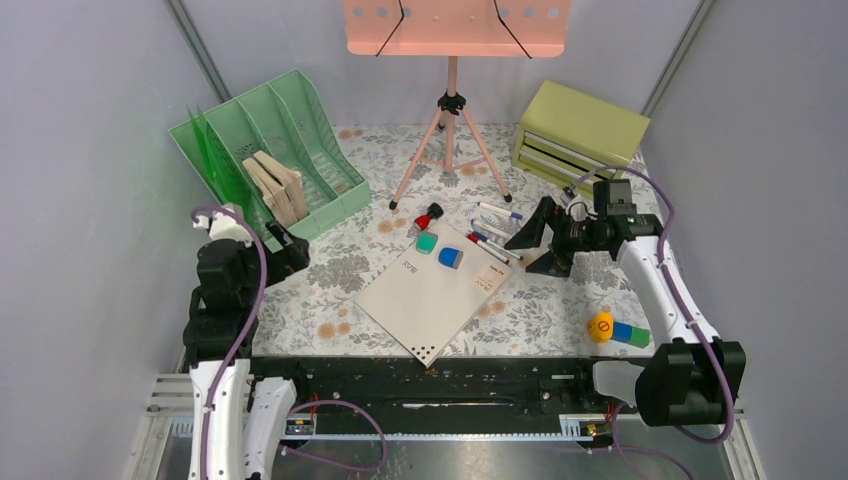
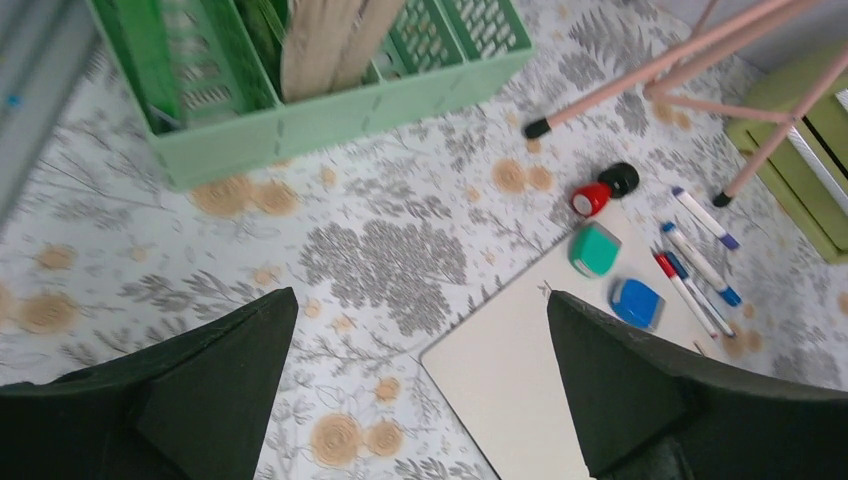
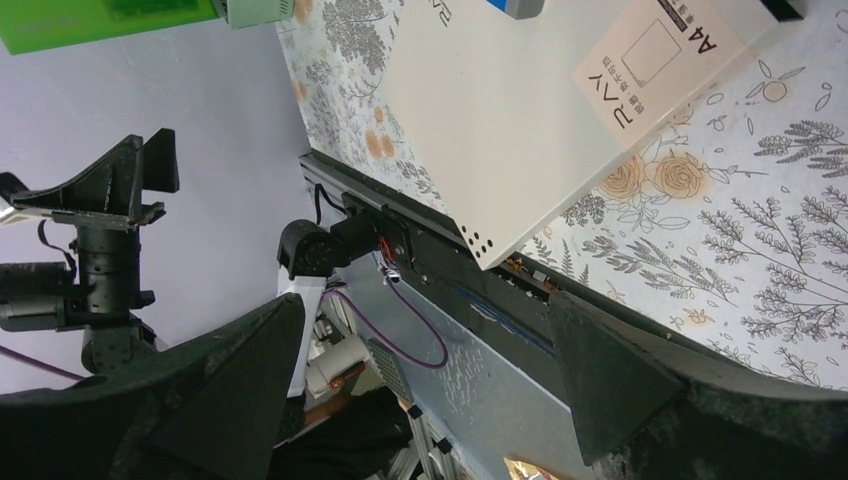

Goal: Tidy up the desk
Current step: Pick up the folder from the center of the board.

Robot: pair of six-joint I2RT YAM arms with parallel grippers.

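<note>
Right pincer [image 1: 541, 240]: jaws wide and empty, held above the worktop [image 1: 560, 310] just right of the loose markers [image 1: 492, 232]; its wrist view looks sideways toward the near rail, so it seems tilted rather than pointing down
Left pincer [image 2: 420, 310]: jaws also wide, holding nothing, hanging over bare print in front of the green file rack [image 1: 285, 140]
Step in hand, as I judge it: the right arm picks up one marker, since these lie nearest to it
Doing it well: turn the wrist until the fingers point down, set the jaws across one barrel and not along it, and pick the outermost marker so its neighbours are not dragged
Watch: the markers lie close together, some against the edge of the white board [image 1: 430, 290]; a low sweep could roll them
Around them: a teal block [image 1: 427, 242] and a blue block [image 1: 451, 257] sit on the board's far corner, a red-and-black piece [image 1: 430, 215] just beyond
Further out: the olive drawer box [image 1: 575, 135] behind the right arm, a pink stand [image 1: 452, 130] at mid-back, a yellow ball [image 1: 601, 327] touching coloured blocks [image 1: 630, 333] near the right base
Worktop: it spans the whole cell under everything, with items scattered, so I judge little sorting is done
</note>
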